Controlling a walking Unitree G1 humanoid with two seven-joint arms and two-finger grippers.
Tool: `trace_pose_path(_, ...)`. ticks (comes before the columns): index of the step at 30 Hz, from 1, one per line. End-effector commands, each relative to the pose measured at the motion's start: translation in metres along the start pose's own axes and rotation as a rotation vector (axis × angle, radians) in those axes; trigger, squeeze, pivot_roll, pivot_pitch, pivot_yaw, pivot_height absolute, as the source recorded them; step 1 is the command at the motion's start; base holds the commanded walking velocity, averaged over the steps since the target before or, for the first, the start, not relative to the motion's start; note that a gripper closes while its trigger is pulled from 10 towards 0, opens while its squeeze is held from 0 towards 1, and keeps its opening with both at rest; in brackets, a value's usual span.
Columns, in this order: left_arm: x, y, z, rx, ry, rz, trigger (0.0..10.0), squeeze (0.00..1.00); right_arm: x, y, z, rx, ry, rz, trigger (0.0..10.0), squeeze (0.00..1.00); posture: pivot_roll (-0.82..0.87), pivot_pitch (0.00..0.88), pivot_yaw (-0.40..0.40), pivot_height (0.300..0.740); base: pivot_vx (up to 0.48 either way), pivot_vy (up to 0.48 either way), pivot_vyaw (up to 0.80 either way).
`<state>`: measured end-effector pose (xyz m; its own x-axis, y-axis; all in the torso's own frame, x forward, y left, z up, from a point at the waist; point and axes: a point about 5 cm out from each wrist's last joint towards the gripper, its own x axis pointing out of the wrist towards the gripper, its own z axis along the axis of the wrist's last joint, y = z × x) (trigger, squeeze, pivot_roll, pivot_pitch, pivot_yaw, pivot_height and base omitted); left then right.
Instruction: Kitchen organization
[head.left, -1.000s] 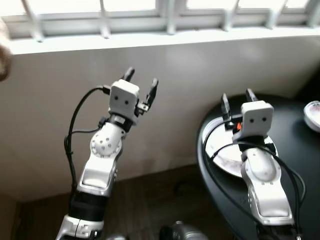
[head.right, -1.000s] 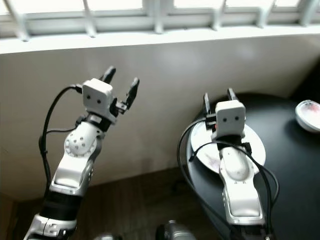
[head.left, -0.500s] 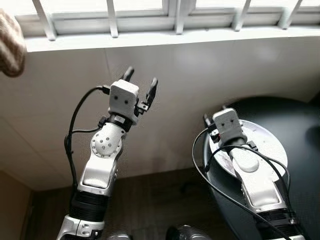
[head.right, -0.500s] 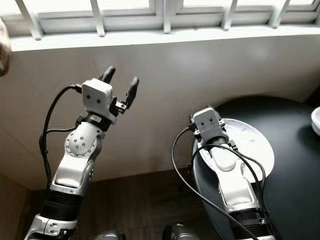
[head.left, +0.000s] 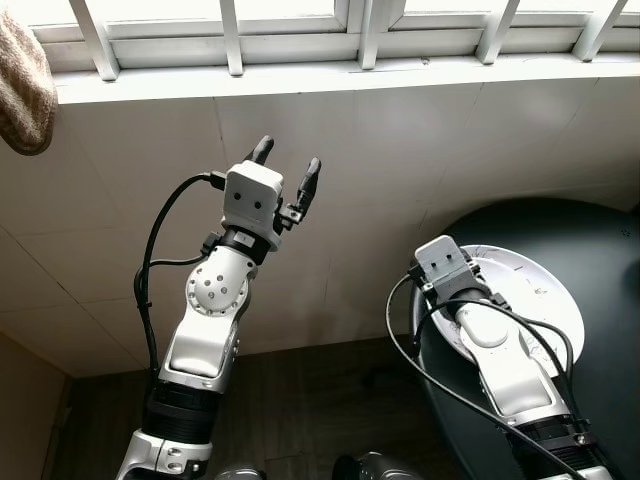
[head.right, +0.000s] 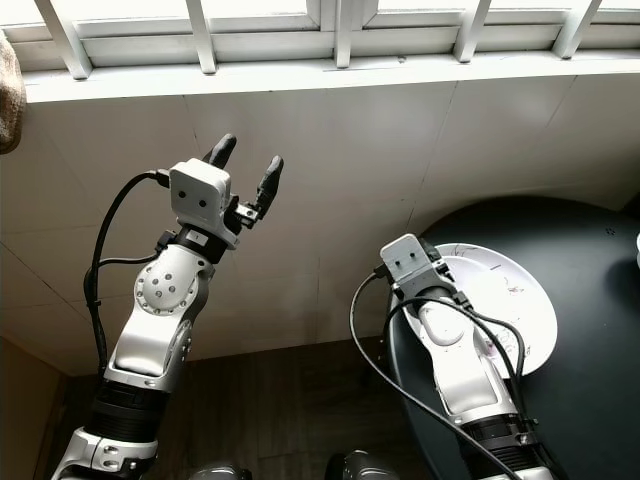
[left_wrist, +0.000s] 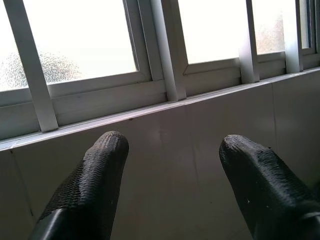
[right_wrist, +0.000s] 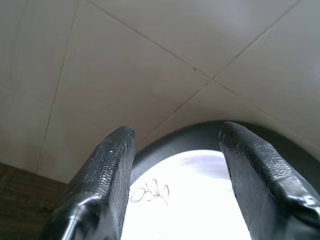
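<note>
Lower right of frame: white plate (head.left: 530, 300) on black round table (head.left: 600, 240). Right tool (right_wrist: 172, 150) now dipped low at plate's left rim, fingers wide, empty — pickup looks imminent. Left tool (head.left: 283, 168) raised, wide, idle.

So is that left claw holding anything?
No, the left gripper is open and empty, its fingers raised apart before the window.

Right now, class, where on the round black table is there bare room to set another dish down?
The black table lies bare along its far edge, between the white plate and the tiled wall, and to the plate's right. The near left part is crowded: the right arm lies over the plate there, its open right tool at the plate's rim.
</note>
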<state>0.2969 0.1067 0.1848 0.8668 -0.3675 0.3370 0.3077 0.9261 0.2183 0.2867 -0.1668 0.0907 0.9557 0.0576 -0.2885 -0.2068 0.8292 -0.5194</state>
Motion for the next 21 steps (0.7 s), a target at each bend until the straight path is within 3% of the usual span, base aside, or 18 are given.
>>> trace_pose_path(1, 0.0008, -0.0024, -0.0024, -0.001, 0.009, -0.008, 10.0, 0.0, -0.0012, 0.0019, -0.0023, -0.015, 0.021, 0.0, 10.0, 0.0, 0.0, 0.0, -0.063, 0.74, 0.0, 0.0, 0.0)
trace_pose_path(13, 0.0008, -0.0026, -0.0027, -0.002, 0.01, -0.009, 10.0, 0.0, -0.0016, -0.0003, -0.0075, -0.025, 0.059, -0.014, 10.0, 0.0, 0.0, 0.0, -0.062, 0.74, 0.0, 0.0, 0.0)
trace_pose_path(14, 0.0008, -0.0026, -0.0028, -0.002, 0.01, -0.009, 10.0, 0.0, -0.0019, -0.0009, -0.0089, -0.024, 0.068, -0.021, 6.9, 0.0, 0.0, 0.0, -0.062, 0.74, 0.0, 0.0, 0.0)
trace_pose_path(15, 0.0009, -0.0025, -0.003, -0.001, 0.011, -0.009, 10.0, 0.0, -0.0021, -0.0013, -0.0097, -0.016, 0.074, -0.026, 2.4, 0.0, 0.0, 0.0, -0.062, 0.74, 0.0, 0.0, 0.0)
trace_pose_path(16, 0.001, -0.0024, -0.0032, -0.001, 0.012, -0.009, 10.0, 0.0, -0.0023, -0.0015, -0.0103, -0.005, 0.079, -0.029, 0.0, 0.0, 0.0, 0.0, -0.062, 0.74, 0.0, 0.0, 0.0)
trace_pose_path(21, 0.0019, -0.0021, -0.0033, 0.001, 0.012, -0.01, 10.0, 0.0, -0.0019, -0.0023, -0.0098, -0.001, 0.079, -0.038, 0.0, 0.0, 0.0, 0.0, -0.062, 0.74, 0.0, 0.0, 0.0)
